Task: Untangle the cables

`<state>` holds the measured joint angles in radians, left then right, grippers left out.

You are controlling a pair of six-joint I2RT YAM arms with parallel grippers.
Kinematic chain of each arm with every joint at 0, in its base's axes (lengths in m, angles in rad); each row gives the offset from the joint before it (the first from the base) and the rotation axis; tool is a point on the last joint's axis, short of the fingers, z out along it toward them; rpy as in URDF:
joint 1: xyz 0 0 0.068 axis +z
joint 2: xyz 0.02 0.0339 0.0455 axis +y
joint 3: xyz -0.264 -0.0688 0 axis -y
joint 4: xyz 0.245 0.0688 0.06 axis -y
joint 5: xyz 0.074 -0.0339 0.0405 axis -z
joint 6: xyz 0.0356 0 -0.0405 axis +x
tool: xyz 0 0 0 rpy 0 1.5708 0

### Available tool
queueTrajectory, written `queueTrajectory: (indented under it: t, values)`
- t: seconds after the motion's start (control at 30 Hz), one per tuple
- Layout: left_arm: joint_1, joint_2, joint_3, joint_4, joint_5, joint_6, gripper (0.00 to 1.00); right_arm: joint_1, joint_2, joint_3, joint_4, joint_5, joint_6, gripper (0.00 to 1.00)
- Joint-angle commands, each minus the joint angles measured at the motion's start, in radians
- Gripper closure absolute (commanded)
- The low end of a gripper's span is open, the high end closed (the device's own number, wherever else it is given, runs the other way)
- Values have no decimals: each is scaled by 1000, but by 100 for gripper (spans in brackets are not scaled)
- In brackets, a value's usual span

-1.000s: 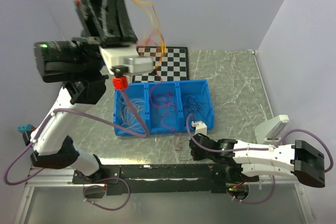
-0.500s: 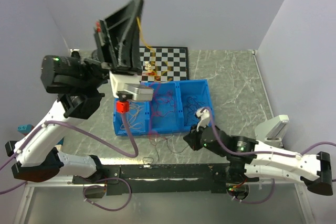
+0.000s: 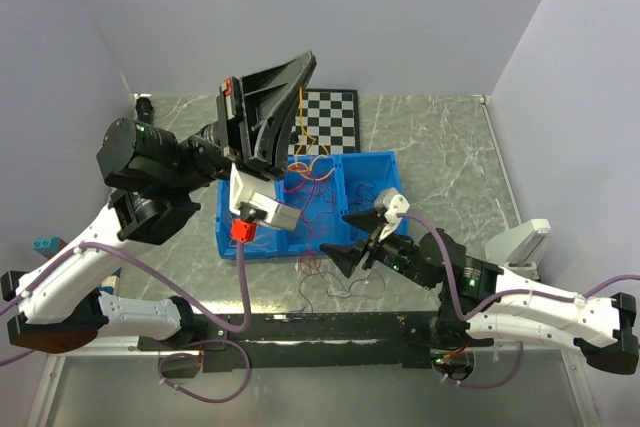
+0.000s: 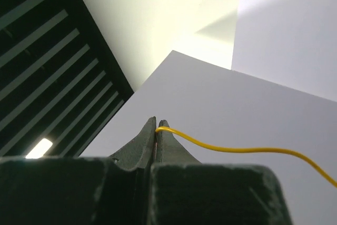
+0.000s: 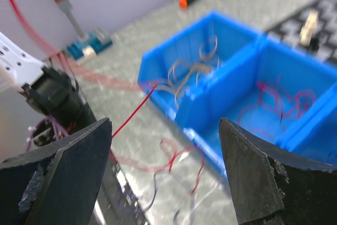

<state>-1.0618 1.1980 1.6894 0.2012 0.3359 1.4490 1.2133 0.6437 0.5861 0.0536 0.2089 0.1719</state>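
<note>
Yellow wire (image 4: pixel 237 150) sits pinched in the fully closed left gripper (image 4: pixel 157 127). The right gripper (image 5: pixel 164 130) gapes wide, empty, above loose cables (image 3: pixel 322 269) beside the blue bin (image 3: pixel 392 159). Risk: with nothing holding it down, the tangle may lift along with the wire.

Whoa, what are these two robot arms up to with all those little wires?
The left arm's end effector is shut on a thin yellow wire, lifted high above the blue plastic three-compartment bin. The right end effector hangs open, holding nothing, over a small loose tangle of red and dark wires on the grey marbled table in front of the bin.
</note>
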Motion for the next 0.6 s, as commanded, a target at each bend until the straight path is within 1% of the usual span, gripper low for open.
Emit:
queueTrajectory:
  t: [0.0,0.13,0.3,0.37,0.4,0.43,0.5,0.53,0.57]
  values:
    - [-23,-29,-19,-14,-20,-15,99,5,-33,-8,140,-34,-136,11]
    - [-33,-31,-30,-17,-28,-18,99,6,-38,-19,202,-109,-163,12]
    - [-41,-32,-39,-25,-40,-15,99,5,3,12,247,-201,-201,12]
    - [-46,-35,-46,-28,-44,-13,99,5,23,30,252,-200,-204,15]
    - [-47,-37,-50,-31,-46,-13,99,5,33,32,258,-203,-207,18]
    - [-49,-37,-53,-31,-47,-15,99,5,40,34,268,-195,-204,23]
    - [-52,-37,-54,-31,-54,-16,99,5,56,44,255,-181,-192,42]
    - [-53,-37,-54,-32,-58,-16,99,5,62,49,240,-175,-181,54]
    - [-53,-37,-54,-32,-63,-16,99,6,66,52,223,-161,-173,69]
